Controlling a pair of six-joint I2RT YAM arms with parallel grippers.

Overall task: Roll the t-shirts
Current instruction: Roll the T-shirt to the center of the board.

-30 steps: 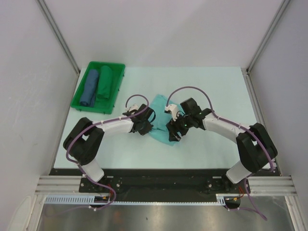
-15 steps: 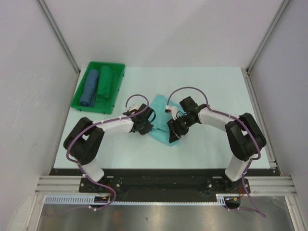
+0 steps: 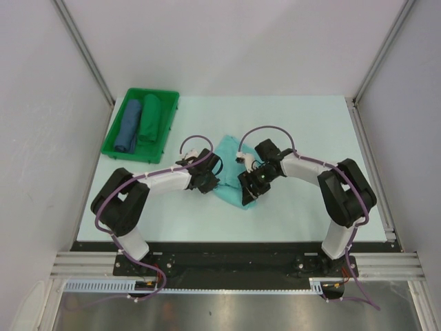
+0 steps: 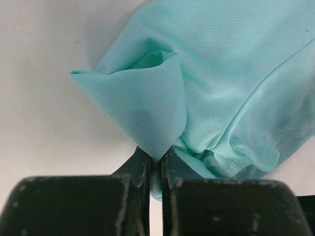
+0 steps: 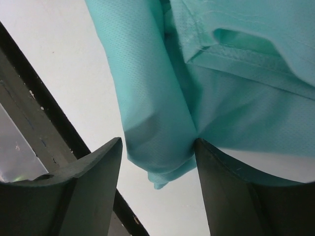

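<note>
Your mint t-shirt [image 3: 227, 174] lay bunched mid-surface, its long axis running from 12 toward 5 o'clock; your left gripper [image 4: 153, 169] was clamped on a folded point of it at its 9 o'clock side; your right gripper [image 5: 157, 162] stood apart, a fold between its fingers; both arms bent inward; the pale surface [image 3: 303, 124] lay open toward 12 and 3 o'clock; two rolled t-shirts [image 3: 140, 123] sat in the green tray [image 3: 114, 147] at 10.

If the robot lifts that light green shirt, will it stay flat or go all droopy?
Probably droopy. The mint t-shirt already folds and bunches where the left gripper pinches a corner, so it looks soft and floppy. The thin mesh cloth seems light. In the right gripper a loose fold sits between open fingers and might slip out.
</note>
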